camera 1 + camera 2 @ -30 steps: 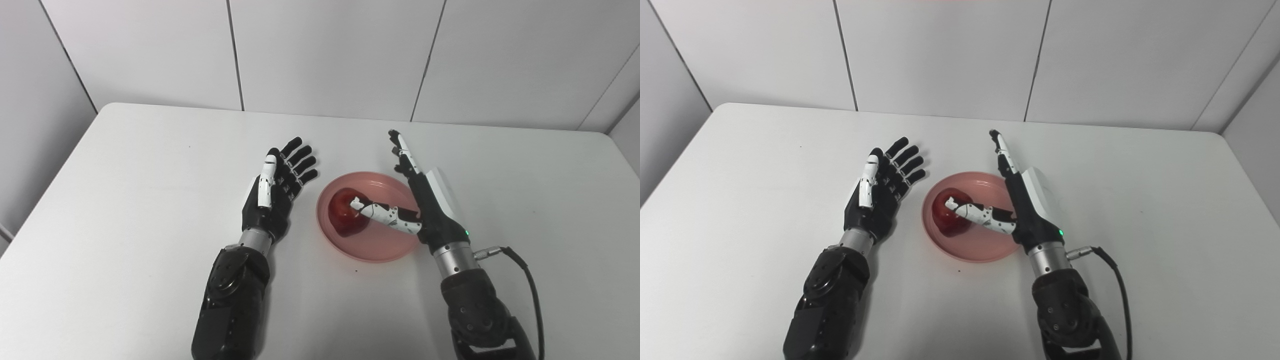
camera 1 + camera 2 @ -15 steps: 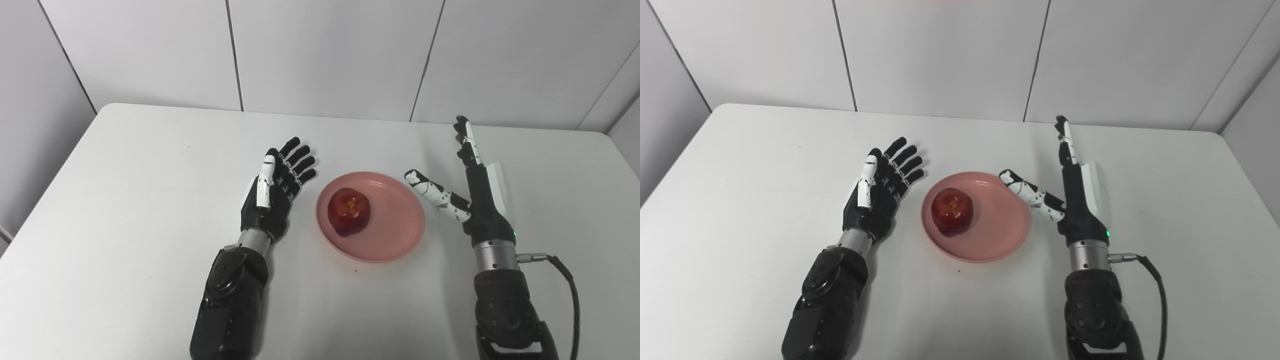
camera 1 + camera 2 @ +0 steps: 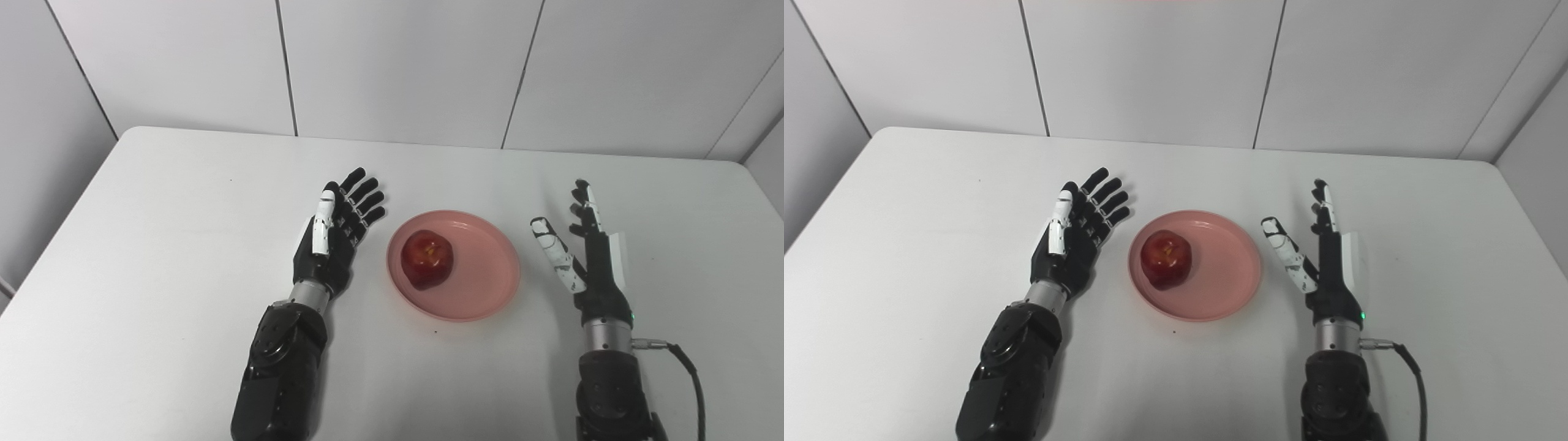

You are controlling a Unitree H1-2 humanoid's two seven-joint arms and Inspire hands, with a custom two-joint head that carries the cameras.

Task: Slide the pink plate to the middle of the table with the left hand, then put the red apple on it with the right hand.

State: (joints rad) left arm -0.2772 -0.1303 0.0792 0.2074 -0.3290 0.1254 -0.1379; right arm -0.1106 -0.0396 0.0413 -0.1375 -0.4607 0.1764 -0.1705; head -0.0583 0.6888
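Pink plate [image 3: 484, 288]: a round, shallow dish lying flat near the middle of the white table [image 3: 153, 202], between the two hands and touching neither.
Red apple [image 3: 427, 258]: it sits on the left half of the plate's floor, nearer the left hand than the right. Its underside and the patch of plate beneath it are hidden.
Apple's pointing: the stem dimple faces up and a little toward the camera, so its stem axis stands close to upright. No stem can be made out, only paler streaks around the dimple.
Plate's axis: being round, it has no long axis; it looks oval only from the slant of the head cameras.
Left hand [image 3: 334, 236]: it rests just left of the plate, palm turned up and inward, fingers [image 3: 367, 196] spread apart and holding nothing. They point away toward the far wall.
Right hand [image 3: 1323, 257]: it stands just right of the plate, edge-on to the cameras, fingers apart and empty, with the white thumb [image 3: 1287, 254] splayed toward the plate's rim without touching it.
Hard to make out: the right palm is turned away from view, and its fingers overlap one another.
Cut off: both forearms run out of the bottom edge, and a black cable [image 3: 689, 373] from the right wrist also leaves there.
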